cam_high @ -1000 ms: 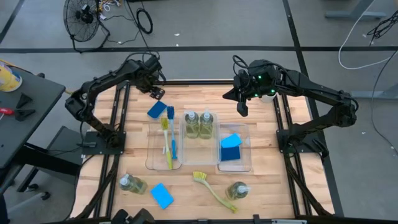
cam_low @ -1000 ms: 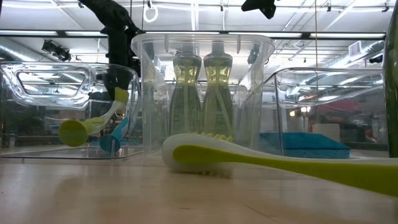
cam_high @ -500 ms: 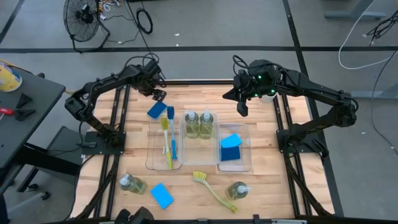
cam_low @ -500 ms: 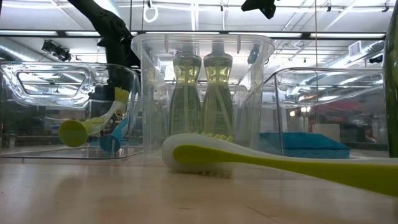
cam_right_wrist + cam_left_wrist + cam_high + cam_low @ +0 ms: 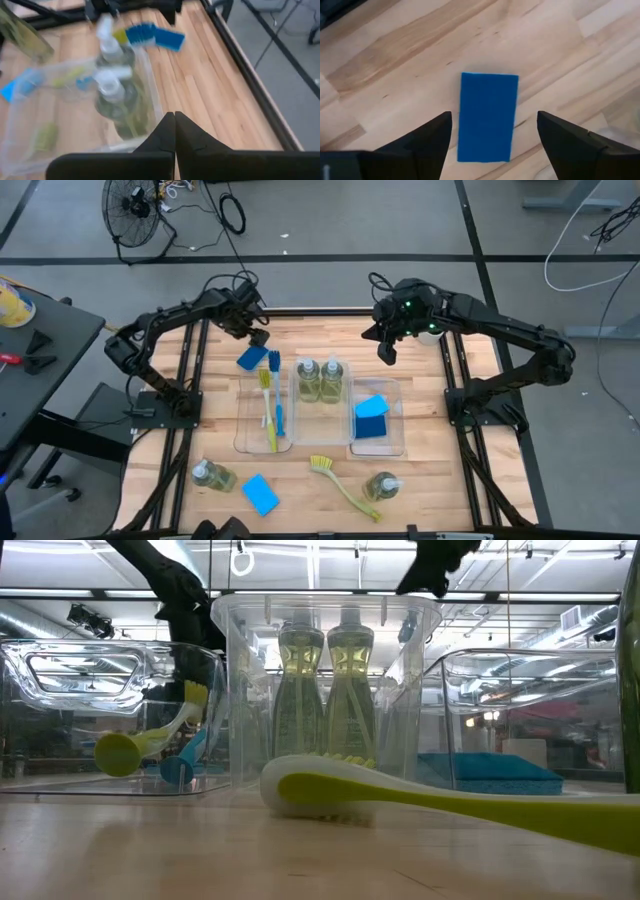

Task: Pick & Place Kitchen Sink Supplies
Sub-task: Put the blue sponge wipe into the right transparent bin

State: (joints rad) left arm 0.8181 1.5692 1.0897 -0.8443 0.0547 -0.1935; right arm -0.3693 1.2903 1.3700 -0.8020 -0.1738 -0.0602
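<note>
Hovering over the far left part of the wooden surface (image 5: 420, 390), the left claw (image 5: 257, 337) is spread wide and empty, its two dark fingers (image 5: 427, 142) flanking a blue sponge (image 5: 487, 116) that lies flat on the wood below, apart from both. From above, that sponge sits just beyond the left tray (image 5: 243, 442), which holds a yellow-green brush (image 5: 267, 405) and a blue brush (image 5: 276, 392) side by side. The middle tray (image 5: 232, 690) carries two soap bottles (image 5: 319, 378) standing upright. The right tray (image 5: 398, 442) contains more blue sponges (image 5: 371, 417). Near the front edge lie a third soap bottle (image 5: 213, 476), a loose sponge (image 5: 260, 494), another yellow-green brush (image 5: 342, 483) and a fourth bottle (image 5: 383, 486). The right claw (image 5: 385, 351) hangs clenched and empty above the far right of the surface, beyond the trays.
</note>
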